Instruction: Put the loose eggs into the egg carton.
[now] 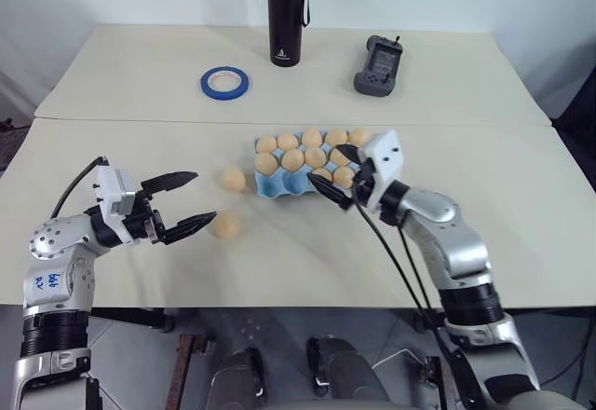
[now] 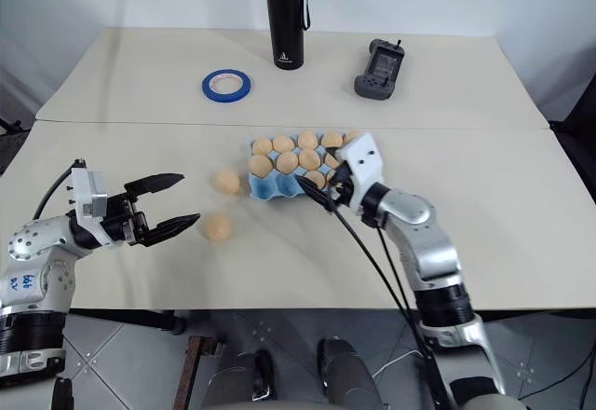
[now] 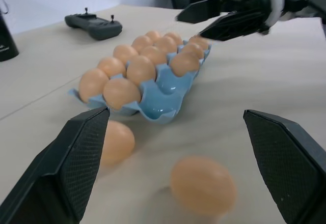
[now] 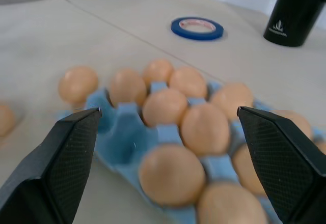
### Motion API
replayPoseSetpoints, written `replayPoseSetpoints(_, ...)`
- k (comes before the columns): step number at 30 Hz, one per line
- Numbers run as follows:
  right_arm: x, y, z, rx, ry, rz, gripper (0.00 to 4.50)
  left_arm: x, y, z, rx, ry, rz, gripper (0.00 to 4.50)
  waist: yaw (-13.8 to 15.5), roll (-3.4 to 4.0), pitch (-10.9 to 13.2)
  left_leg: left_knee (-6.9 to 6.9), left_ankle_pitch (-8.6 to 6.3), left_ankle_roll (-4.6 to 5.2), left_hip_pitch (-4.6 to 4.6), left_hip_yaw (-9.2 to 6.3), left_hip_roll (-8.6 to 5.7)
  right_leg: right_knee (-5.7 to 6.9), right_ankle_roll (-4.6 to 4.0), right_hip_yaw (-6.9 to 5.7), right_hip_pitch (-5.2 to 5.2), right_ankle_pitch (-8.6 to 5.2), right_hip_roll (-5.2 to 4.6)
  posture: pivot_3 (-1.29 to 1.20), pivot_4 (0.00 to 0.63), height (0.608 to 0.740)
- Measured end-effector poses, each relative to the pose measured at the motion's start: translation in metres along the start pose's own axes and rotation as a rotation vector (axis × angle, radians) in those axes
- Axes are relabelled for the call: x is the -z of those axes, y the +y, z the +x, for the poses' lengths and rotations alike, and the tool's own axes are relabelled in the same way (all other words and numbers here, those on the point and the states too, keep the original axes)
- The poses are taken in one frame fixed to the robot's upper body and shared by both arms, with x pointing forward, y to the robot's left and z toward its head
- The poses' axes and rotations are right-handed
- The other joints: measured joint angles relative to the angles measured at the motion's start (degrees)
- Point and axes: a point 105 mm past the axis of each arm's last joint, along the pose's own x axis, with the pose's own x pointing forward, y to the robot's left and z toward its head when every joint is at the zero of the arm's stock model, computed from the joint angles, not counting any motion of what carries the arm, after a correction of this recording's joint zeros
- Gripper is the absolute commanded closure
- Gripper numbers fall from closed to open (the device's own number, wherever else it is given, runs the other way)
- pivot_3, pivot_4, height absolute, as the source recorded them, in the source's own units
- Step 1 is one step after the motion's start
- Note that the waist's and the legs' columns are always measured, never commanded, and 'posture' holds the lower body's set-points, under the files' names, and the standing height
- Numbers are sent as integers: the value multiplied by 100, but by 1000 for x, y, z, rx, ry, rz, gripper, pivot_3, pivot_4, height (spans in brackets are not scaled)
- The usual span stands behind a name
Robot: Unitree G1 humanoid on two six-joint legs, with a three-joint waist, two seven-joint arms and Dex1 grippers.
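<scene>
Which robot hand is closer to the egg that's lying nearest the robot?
The left one. The left tool is open right beside that egg, one fingertip almost on it. The right tool is open over the carton, well away.

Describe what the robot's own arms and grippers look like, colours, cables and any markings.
Both arms are silver-grey metal with black joint bands. Each ends in a white boxy wrist block carrying two black, pointed fingers with textured pads: left gripper, right gripper. Black cables run along each arm, hanging loose below the right one. The left arm bears blue handwritten marks.
</scene>
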Motion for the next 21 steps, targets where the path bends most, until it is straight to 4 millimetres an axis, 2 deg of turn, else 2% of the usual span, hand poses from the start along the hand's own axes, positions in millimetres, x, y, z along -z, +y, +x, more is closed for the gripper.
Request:
replayPoseSetpoints(6,3,-9,-52,-120,36,-59,29,1,1,-33,-179,25,8,0,-13,0,0,-1,-8,3,6,1,2,-6,2,2,6,-1,4,0,150,740)
replayPoseSetpoints(12,17,-18,-86,-214,79,-25,29,12,-13,-58,-347,56,-16,0,4,-1,1,0,-13,12,22,-5,-2,-19,2,-2,32,0,-5,0,150,740)
replayPoseSetpoints(16,27,-25,-96,-234,97,-6,29,21,-22,-66,-503,43,-18,0,12,-3,1,1,-14,13,22,-8,-3,-21,1,-2,32,1,-5,0,150,740)
replayPoseSetpoints(21,28,-24,-98,-256,89,9,29,19,-36,-70,-614,9,10,0,1,-3,1,0,-15,14,21,-9,-3,-25,1,-1,32,1,-3,0,150,740)
